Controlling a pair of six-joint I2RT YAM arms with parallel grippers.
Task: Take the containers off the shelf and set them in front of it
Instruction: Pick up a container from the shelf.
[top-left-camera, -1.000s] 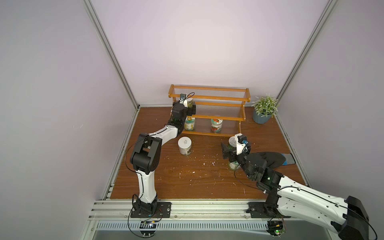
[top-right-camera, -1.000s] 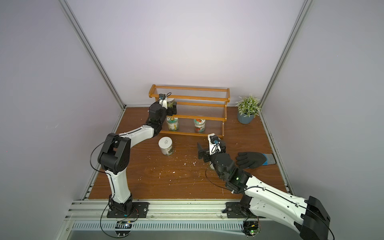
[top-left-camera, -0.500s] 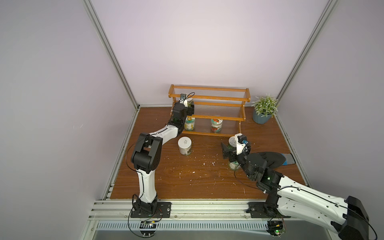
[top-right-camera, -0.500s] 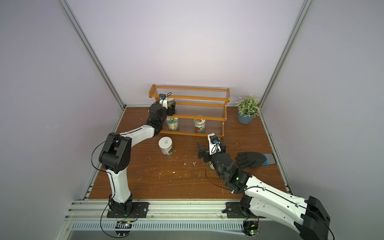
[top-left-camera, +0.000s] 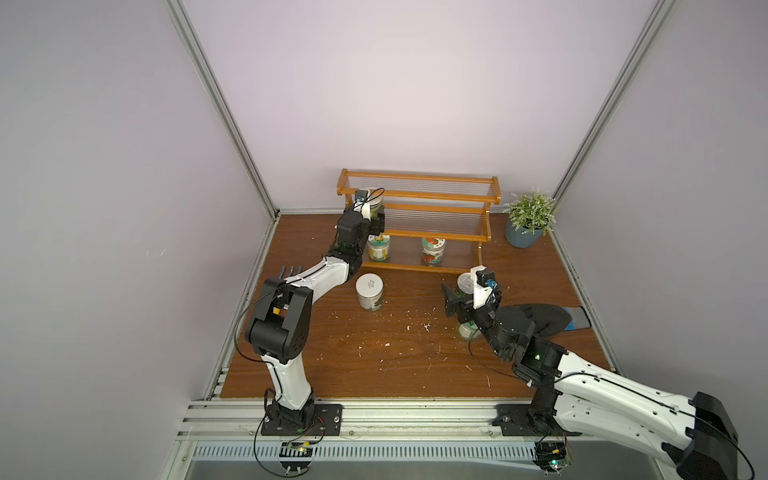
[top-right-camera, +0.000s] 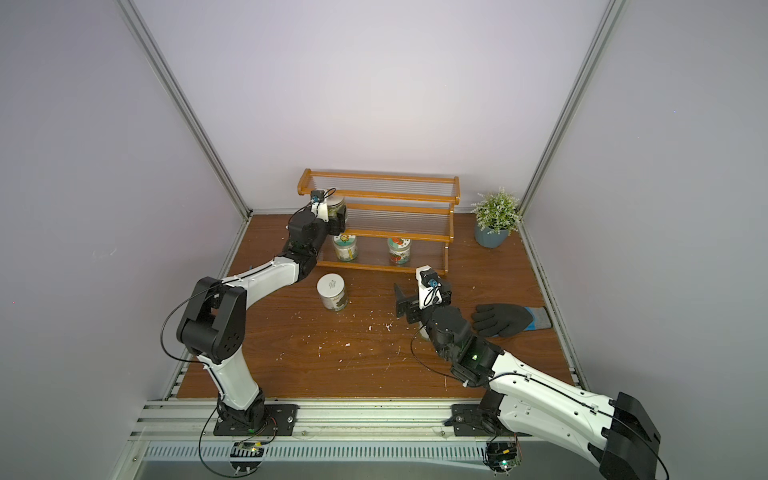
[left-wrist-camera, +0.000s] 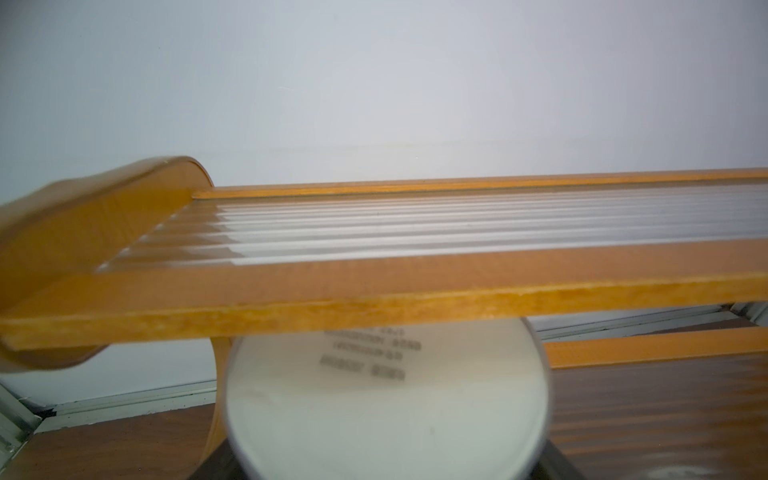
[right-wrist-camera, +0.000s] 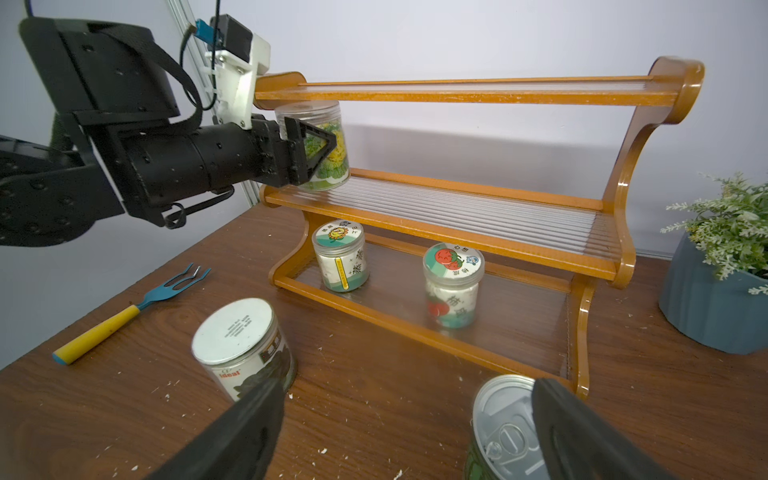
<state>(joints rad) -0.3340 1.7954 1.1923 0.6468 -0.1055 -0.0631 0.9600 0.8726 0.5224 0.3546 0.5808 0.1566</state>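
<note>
Containers (top-right-camera: 331, 291): green jar (right-wrist-camera: 316, 112) at the 9 o'clock end of the shelf's (top-left-camera: 419, 193) middle tier, pinched at the sides by the left pincer (right-wrist-camera: 324, 145). Base right at the ribbed tier, resting or just lifted impossible to tell. White lid of that jar large and blurred in the left wrist view, the top tier's rail just above it.

Sunflower jar (top-left-camera: 379, 248) and tomato jar (top-left-camera: 433, 250) upright on the bottom tier, apart, the sunflower one toward 9 o'clock.

Can (top-left-camera: 369, 291) upright on the worktop (top-left-camera: 374, 361), just at 6 o'clock of the sunflower jar, off the shelf.

Tin (right-wrist-camera: 498, 428) with a pull-tab top upright on the worktop near the shelf's 3 o'clock foot. Below the fingers of the right pincer (right-wrist-camera: 407, 395), spread wide and empty; touching or not unclear.

Small jar (top-left-camera: 467, 330) at 6 o'clock of the tin, half hidden under the right arm.

Pot (top-left-camera: 524, 237) at 3 o'clock of the shelf, glove (top-left-camera: 540, 318) at 3 o'clock of the right arm, fork (right-wrist-camera: 124, 316) at 9 o'clock of the can.
</note>
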